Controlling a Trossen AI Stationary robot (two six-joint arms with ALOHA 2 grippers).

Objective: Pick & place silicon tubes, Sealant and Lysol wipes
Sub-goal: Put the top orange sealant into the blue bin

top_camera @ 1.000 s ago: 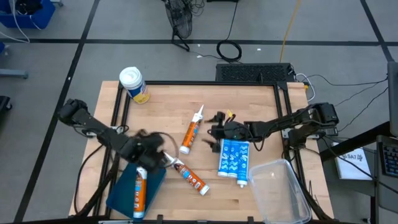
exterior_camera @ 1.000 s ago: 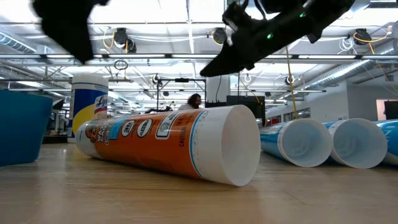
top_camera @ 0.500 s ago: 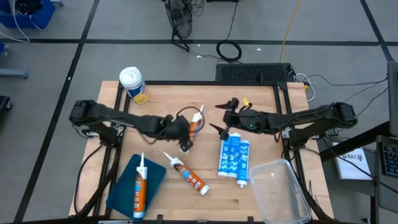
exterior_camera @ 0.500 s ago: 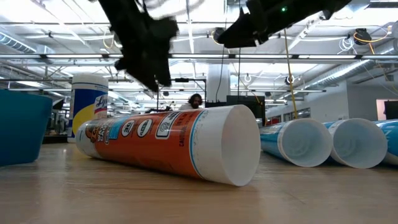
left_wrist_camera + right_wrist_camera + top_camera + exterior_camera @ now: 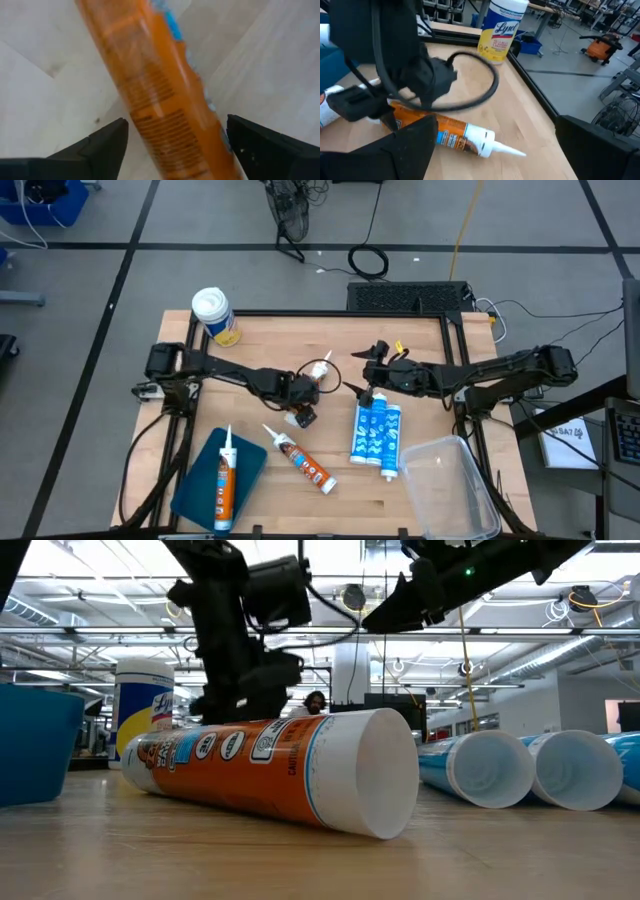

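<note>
An orange silicone tube point(image 5: 318, 370) lies flat in the middle of the table, its white nozzle toward the far edge. My left gripper point(image 5: 300, 395) points down over it, open, one finger on each side of the tube's body point(image 5: 165, 95) without touching. My right gripper point(image 5: 370, 375) hangs open and raised just to the tube's right, over bare wood point(image 5: 497, 125). The Lysol wipes point(image 5: 215, 315) stand upright on their base at the far left corner. A second orange tube point(image 5: 300, 460) lies nearer the front, and three blue tubes point(image 5: 375, 435) lie side by side.
A blue bin point(image 5: 200, 490) at the front left holds another orange tube point(image 5: 225, 485). A clear plastic container point(image 5: 450, 490) sits at the front right. In the low view the near orange tube point(image 5: 270, 770) fills the foreground before my left gripper point(image 5: 240, 690).
My left gripper has swung from above the blue bin toward the table's middle and far side, and come down over the central orange tube. My right gripper has risen a little and drawn back toward the right. No tube has moved.
</note>
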